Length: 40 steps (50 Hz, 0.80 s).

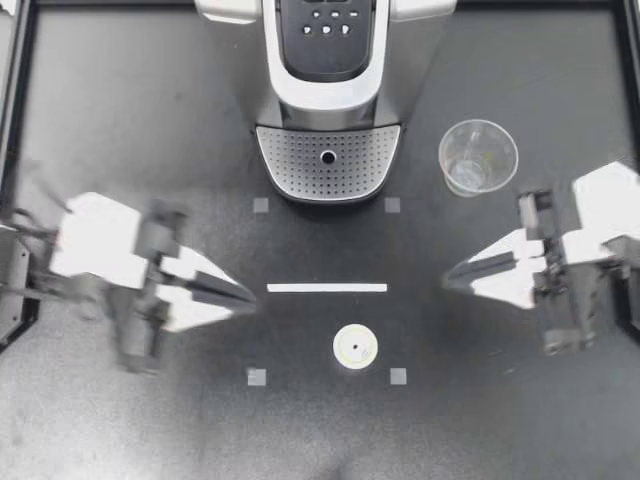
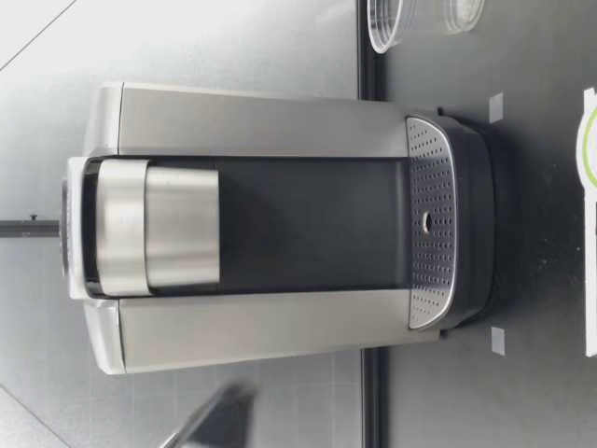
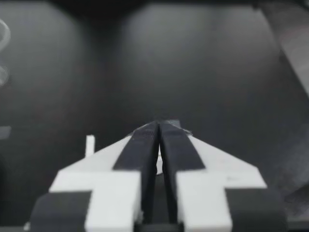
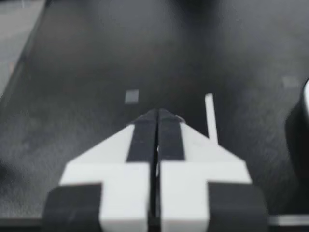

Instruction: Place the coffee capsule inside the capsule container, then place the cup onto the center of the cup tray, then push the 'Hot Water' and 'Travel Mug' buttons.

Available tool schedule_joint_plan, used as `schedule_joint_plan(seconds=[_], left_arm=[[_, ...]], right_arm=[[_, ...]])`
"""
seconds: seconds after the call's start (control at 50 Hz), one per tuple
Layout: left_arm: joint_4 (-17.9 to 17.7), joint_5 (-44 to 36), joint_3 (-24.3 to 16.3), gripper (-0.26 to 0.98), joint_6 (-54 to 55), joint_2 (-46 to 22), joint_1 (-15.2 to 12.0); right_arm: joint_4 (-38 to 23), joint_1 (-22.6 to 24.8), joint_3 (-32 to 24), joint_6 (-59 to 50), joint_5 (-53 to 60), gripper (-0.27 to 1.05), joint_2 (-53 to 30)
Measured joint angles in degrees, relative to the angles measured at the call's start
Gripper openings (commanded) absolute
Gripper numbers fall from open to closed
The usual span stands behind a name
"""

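My left arm reaches in from the left edge of the table point(image 1: 110, 130). It is stretched well above the table and roughly level, and the left gripper point(image 1: 248, 296) points toward the table's middle. My right arm reaches in from the right edge the same way, with the right gripper point(image 1: 450, 272) pointing back at the left one. The white strip point(image 1: 327, 288) lies between the two tips. The left tip is near one end of it and the right tip is a bit farther from the other end.

Bare table surface runs along the front edge and out to both front corners. The only thing there is the coffee capsule point(image 1: 355, 348), flat on the table at mid-width toward the front edge, inside the four grey square markers point(image 1: 257, 376) and apart from both grippers. The coffee machine point(image 1: 330, 90) stands at the middle of the back edge, with its cup tray point(image 1: 328, 165) facing forward and its button panel point(image 1: 325, 22) on top. The cup point(image 1: 478, 157) stands upright toward the back right, beside the tray and not on it, and farther back than my right gripper.

In the left wrist view the left gripper's fingers point(image 3: 142, 150) are pressed together with nothing between them. The right wrist view shows the right gripper's fingers point(image 4: 170, 135) pressed together in the same way, also holding nothing. Neither tip touches the table.
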State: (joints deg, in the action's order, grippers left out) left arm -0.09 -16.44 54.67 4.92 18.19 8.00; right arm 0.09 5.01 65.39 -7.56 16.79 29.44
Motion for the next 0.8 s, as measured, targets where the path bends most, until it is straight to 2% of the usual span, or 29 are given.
schedule_joint_plan(seconds=[0.12,0.32,0.46,0.56,0.8], left_arm=[[0.0,3.6,-3.3,0.12,-0.3,-4.5,0.1],[0.1,15.8,-10.5,0.12,-0.4,-11.2,0.1],[0.1,21.1,-14.7,0.17,-0.2,-16.3,0.1],[0.1,23.0,-17.1,0.29,-0.3,-19.3,0.1],[0.2,24.4,-19.4,0.75,-0.7,-22.4,0.2]], right_arm=[[0.0,0.9,-0.9,0.0,0.0,0.06,-4.0],[0.0,1.6,-2.6,0.0,0.0,0.06,-10.5],[0.0,2.3,-4.3,0.0,0.0,0.06,-14.9],[0.0,3.0,-5.4,0.0,-0.1,0.06,-17.4],[0.0,4.7,-7.8,-0.1,-0.8,0.06,-22.2]])
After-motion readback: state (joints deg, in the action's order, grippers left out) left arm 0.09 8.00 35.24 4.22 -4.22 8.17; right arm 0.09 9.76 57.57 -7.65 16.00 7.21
